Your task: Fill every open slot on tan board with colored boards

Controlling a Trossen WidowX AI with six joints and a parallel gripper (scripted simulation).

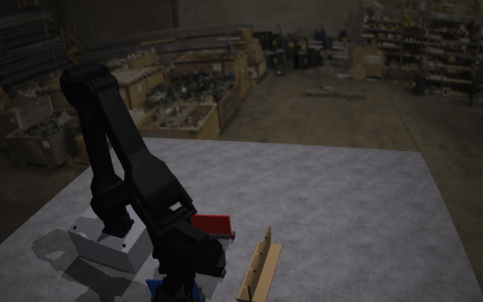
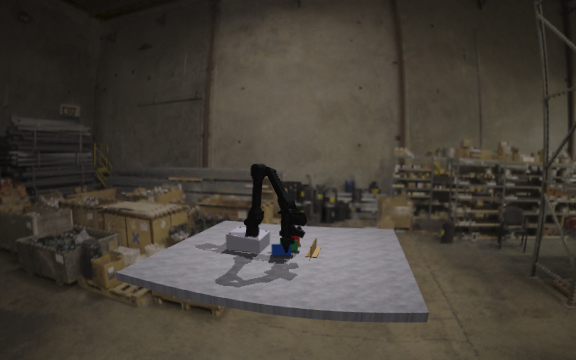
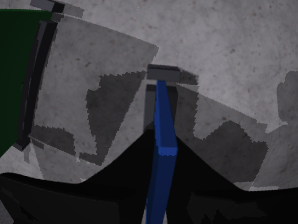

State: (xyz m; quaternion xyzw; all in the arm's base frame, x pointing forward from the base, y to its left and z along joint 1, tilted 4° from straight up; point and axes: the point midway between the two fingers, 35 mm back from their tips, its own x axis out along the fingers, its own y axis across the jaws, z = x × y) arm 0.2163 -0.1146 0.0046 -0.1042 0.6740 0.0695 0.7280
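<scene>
My gripper (image 1: pixel 176 292) (image 2: pixel 286 249) (image 3: pixel 157 137) is shut on the blue board (image 1: pixel 152 285) (image 2: pixel 276 250) (image 3: pixel 166 122). The blue board stands upright, its far end at its grey holder (image 3: pixel 163 73); whether it has risen from the holder cannot be told. The green board (image 2: pixel 296 245) (image 3: pixel 17 75) stands in its holder (image 3: pixel 40 75) at the left in the wrist view. The red board (image 1: pixel 213 224) stands behind the arm. The tan board (image 1: pixel 259 264) (image 2: pixel 314 247) stands right of the gripper, with no colored board in its visible slots. The arm hides the green board in the top view.
The white arm base block (image 1: pixel 109 247) (image 2: pixel 245 242) stands on the grey table (image 1: pixel 356 218) (image 2: pixel 360 280), left of the holders. The red and green boards stand between the arm and the far side of the table. Arm shadows fall across the table by the holders.
</scene>
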